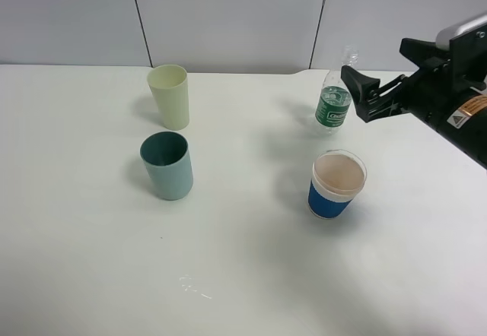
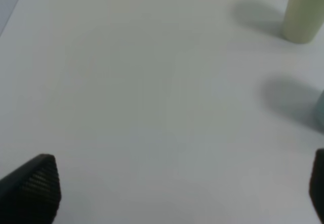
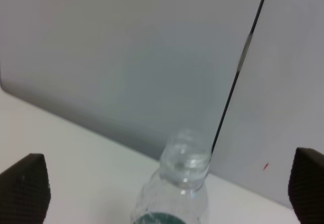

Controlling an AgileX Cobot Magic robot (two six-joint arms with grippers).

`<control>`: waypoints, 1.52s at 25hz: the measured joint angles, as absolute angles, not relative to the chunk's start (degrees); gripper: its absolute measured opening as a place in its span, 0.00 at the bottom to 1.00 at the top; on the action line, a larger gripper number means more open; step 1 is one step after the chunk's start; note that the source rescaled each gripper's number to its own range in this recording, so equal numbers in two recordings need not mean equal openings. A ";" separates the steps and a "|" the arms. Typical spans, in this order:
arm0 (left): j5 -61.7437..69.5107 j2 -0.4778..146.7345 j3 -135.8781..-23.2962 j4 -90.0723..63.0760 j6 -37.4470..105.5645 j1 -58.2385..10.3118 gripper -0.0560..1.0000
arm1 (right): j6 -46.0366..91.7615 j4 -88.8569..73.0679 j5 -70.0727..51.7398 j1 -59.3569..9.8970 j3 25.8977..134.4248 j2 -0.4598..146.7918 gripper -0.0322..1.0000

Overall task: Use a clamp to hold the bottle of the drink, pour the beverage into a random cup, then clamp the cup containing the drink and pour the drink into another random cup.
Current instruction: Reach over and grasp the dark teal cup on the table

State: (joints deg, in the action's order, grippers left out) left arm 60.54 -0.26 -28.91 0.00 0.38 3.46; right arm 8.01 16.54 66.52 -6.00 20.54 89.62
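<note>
My right hand (image 1: 364,96) gapes wide near the clear, crinkled plastic bottle (image 1: 333,102), upper right; my left hand (image 2: 174,193) gapes wide over the smooth white table (image 1: 243,275).

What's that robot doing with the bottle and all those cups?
The robot's right tool is open and lined up with the water bottle, not yet gripping it. The bottle stands upright near the back of the table. Three cups wait: a pale yellow cup, a teal cup and a blue cup. The left tool hangs open over bare table, holding nothing.
</note>
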 joint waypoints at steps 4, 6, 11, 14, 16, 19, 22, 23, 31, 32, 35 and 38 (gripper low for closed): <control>60.54 -0.26 -28.91 0.00 0.38 3.46 1.00 | 5.47 15.09 63.81 -6.00 18.34 80.65 0.88; 60.54 -0.26 -28.91 0.00 0.38 3.46 1.00 | 3.90 14.90 59.78 -6.00 18.20 75.60 0.88; 60.54 -0.26 -28.91 0.00 0.38 3.46 1.00 | 3.11 14.86 37.62 -6.00 19.63 60.44 0.88; 60.54 -0.26 -28.91 0.00 0.38 3.46 1.00 | 3.07 14.86 22.38 -6.00 22.80 51.58 0.88; 60.54 -0.26 -28.91 0.00 0.38 3.46 1.00 | 3.18 14.86 11.60 -6.00 25.74 46.56 0.88; 60.54 -0.26 -28.91 0.00 0.38 3.46 1.00 | 4.83 14.77 -4.16 -6.00 31.06 40.15 0.88; 60.54 -0.26 -28.91 0.00 0.38 3.46 1.00 | 7.89 14.65 -18.57 -6.00 36.38 35.92 0.88; 60.54 -0.26 -28.91 0.00 0.38 3.46 1.00 | 8.53 14.65 -23.24 -6.00 38.19 34.98 0.88; 60.54 -0.26 -28.91 0.00 0.38 3.46 1.00 | 9.64 14.51 -47.87 -6.00 46.49 26.47 0.88; 60.54 -0.26 -28.91 0.00 0.38 3.46 1.00 | 9.64 14.12 -50.05 -6.00 46.55 25.09 0.88; 60.54 -0.26 -28.91 0.00 0.38 3.46 1.00 | 9.64 12.00 -55.43 -6.00 46.53 21.08 0.88; 60.54 -0.26 -28.91 0.00 0.38 3.46 1.00 | 9.57 8.71 -60.64 -6.00 46.53 17.21 0.88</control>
